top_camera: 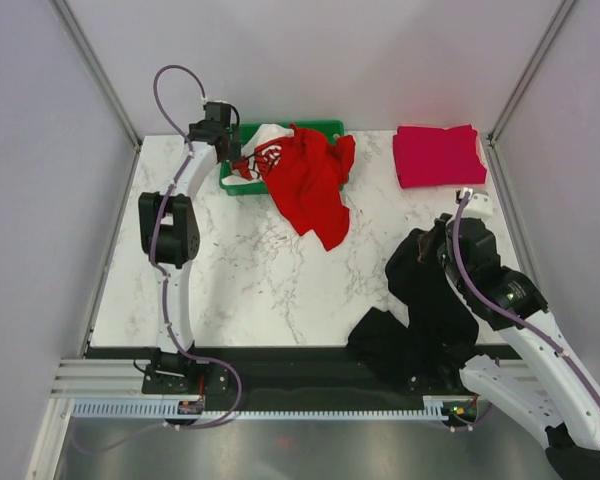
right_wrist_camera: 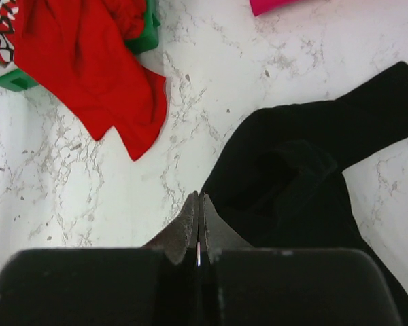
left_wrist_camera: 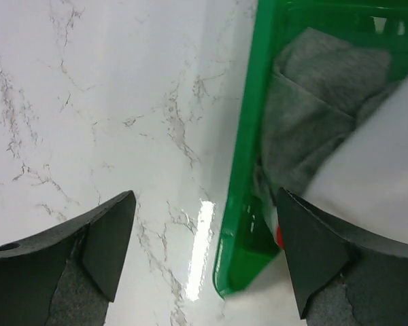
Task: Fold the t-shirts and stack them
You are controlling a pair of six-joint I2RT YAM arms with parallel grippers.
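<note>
Jaws of the left gripper [left_wrist_camera: 204, 204] are spread wide, with nothing held between them; the corner of the green bin [left_wrist_camera: 239, 204] is seen just ahead, nearer the finger on the view's right; bare marble table [left_wrist_camera: 88, 102] is seen below the other finger. Grey-looking cloth [left_wrist_camera: 313, 115] and white cloth [left_wrist_camera: 387, 176] are seen inside the bin, ahead and to the right; this is possibly the white t-shirt with red print [top_camera: 263, 150], though the wrist view is too close to confirm it. The red t-shirt [top_camera: 310, 185] is draped out of the bin onto the table, to the right of that gripper.

The right gripper [right_wrist_camera: 198, 204] is closed tight, tips pressed together; the black t-shirt [right_wrist_camera: 292, 183] is crumpled just beside the tips, ahead and to the right; whether any fold is pinched cannot be told. The red t-shirt is well apart, ahead-left; the crimson-pink t-shirt [top_camera: 438, 155] is laid folded far ahead, to the right.
</note>
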